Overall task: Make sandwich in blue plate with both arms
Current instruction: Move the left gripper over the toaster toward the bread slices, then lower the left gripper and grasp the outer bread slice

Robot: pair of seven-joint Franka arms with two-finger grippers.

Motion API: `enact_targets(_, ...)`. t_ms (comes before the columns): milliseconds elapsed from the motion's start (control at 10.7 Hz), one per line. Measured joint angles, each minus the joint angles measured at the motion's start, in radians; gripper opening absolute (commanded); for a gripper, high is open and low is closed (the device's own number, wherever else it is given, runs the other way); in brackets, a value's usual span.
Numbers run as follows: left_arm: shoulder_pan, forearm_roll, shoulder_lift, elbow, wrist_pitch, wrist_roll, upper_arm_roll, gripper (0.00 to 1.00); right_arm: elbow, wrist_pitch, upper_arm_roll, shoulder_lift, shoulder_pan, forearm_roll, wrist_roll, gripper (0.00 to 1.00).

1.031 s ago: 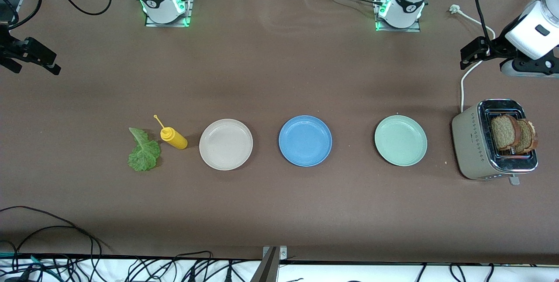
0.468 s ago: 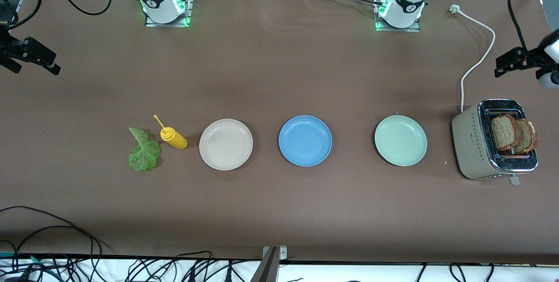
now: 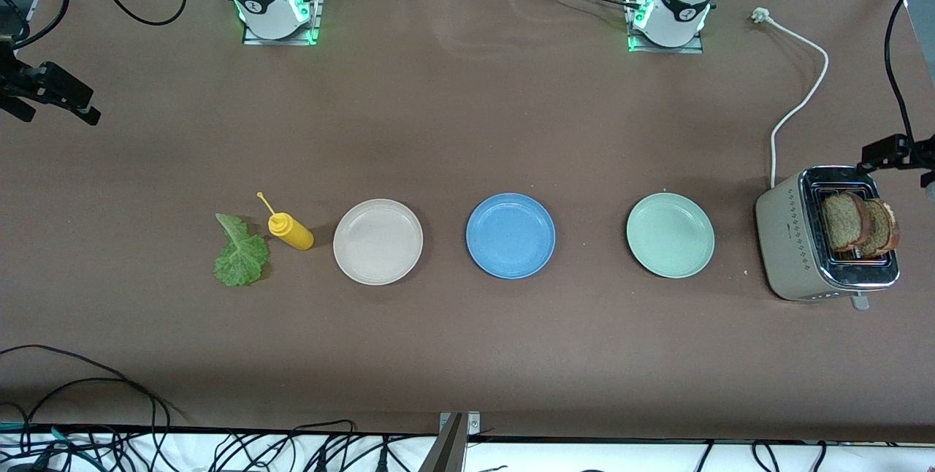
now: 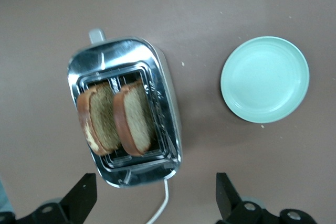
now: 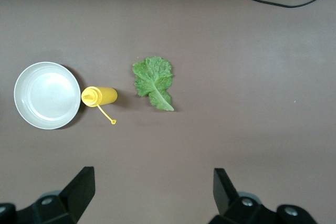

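The blue plate [image 3: 510,235] lies bare in the middle of the table, between a beige plate and a mint-green plate. Two brown bread slices [image 3: 846,221] [image 4: 134,118] stand upright in a toaster [image 3: 789,245] at the left arm's end. A green lettuce leaf [image 3: 241,253] [image 5: 153,82] lies flat at the right arm's end. My left gripper [image 3: 880,152] [image 4: 156,198] is open and empty, in the air over the cord end of the toaster. My right gripper [image 3: 62,110] [image 5: 154,192] is open and empty, high over bare table at the right arm's end.
A yellow squeeze bottle [image 3: 291,231] [image 5: 100,96] lies on its side between the lettuce and the beige plate [image 3: 378,241] [image 5: 47,95]. The mint-green plate [image 3: 670,234] [image 4: 265,79] lies beside the toaster. The toaster's white cord [image 3: 800,103] runs toward the left arm's base.
My left gripper has swung toward the left arm's end of the table and come over the toaster's cord end. The right arm has not moved.
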Motion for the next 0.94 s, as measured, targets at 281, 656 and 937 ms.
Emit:
enact_targets(281,0.028,-0.002,0.054,0.004,0.063,0.029,-0.001,1.0,0.0,0.0,0.0,0.0,0.0,0.0,0.0,1.0)
enact_targets(656,0.068,-0.034,0.147,0.004,0.125,0.03,-0.001,1.0,0.0,-0.001,0.0,0.0,0.0,0.0,0.0,1.0)
enact_targets(937,0.09,-0.071,0.208,0.004,0.155,0.035,-0.002,0.89,0.0,-0.001,0.0,0.0,0.0,0.0,0.0,1.0)
